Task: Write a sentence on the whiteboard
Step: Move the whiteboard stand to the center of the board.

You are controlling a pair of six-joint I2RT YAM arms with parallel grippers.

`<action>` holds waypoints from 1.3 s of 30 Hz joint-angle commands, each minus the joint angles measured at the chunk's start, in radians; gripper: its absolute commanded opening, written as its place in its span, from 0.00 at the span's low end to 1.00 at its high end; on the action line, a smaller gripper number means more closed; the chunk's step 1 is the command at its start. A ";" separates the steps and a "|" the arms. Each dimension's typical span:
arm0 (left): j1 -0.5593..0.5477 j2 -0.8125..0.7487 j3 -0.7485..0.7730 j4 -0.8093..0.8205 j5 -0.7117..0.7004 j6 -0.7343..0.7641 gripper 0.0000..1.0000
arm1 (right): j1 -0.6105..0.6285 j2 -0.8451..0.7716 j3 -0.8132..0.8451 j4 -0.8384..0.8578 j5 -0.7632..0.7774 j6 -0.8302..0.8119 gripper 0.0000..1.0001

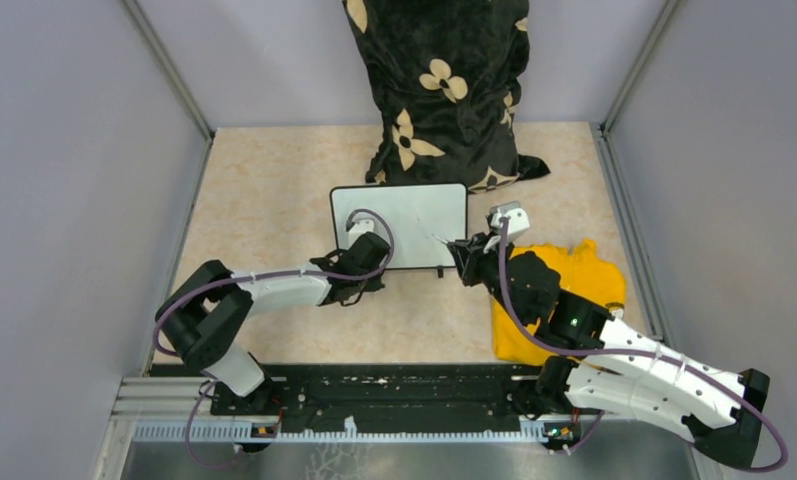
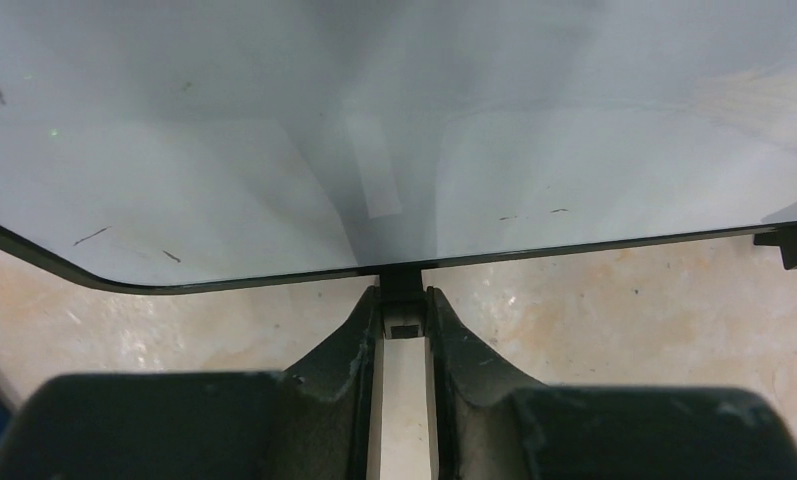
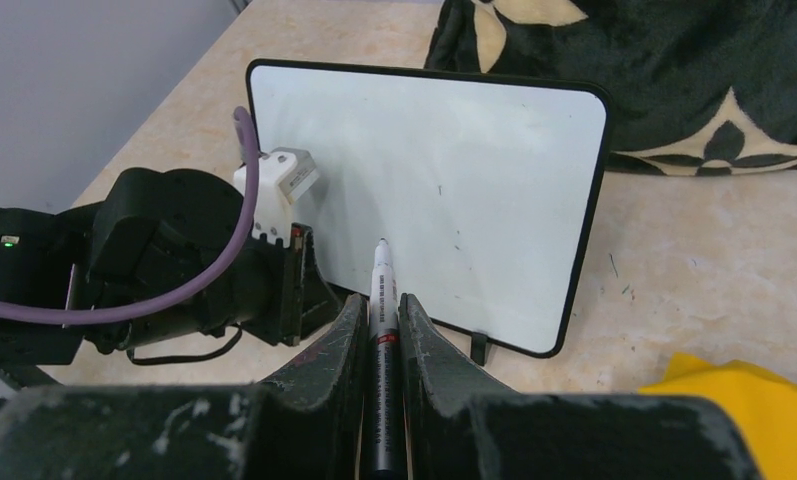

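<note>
The whiteboard (image 1: pixel 414 212) lies flat in the middle of the table, white with a thin black rim. It bears only a few faint specks; no blue sentence shows on it. My left gripper (image 1: pixel 366 248) is at its near left edge, shut on a small black foot (image 2: pixel 404 281) of the whiteboard (image 2: pixel 374 120); its fingertips (image 2: pixel 404 297) press on it there. My right gripper (image 1: pixel 464 256) is shut on a marker (image 3: pixel 383 275), whose tip points out over the whiteboard. In the right wrist view the gripper (image 3: pixel 384 305) holds the marker upright between its fingers.
A black cushion with cream flowers (image 1: pixel 444 90) lies against the far edge of the board and also shows in the right wrist view (image 3: pixel 664 60). A yellow cloth (image 1: pixel 564 280) lies under the right arm, near right. Grey walls enclose the table on three sides.
</note>
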 commanded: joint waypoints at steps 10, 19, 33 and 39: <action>-0.122 -0.025 -0.045 -0.101 -0.018 -0.348 0.00 | -0.001 -0.022 -0.011 0.015 0.019 0.013 0.00; -0.152 0.002 -0.029 -0.106 -0.004 -0.350 0.00 | -0.001 -0.035 -0.014 0.006 0.028 0.011 0.00; -0.199 0.006 0.013 -0.154 -0.071 -0.315 0.17 | -0.001 -0.043 -0.026 0.007 0.029 0.022 0.00; -0.199 -0.012 0.016 -0.169 -0.072 -0.317 0.34 | -0.001 -0.043 -0.025 0.004 0.028 0.025 0.00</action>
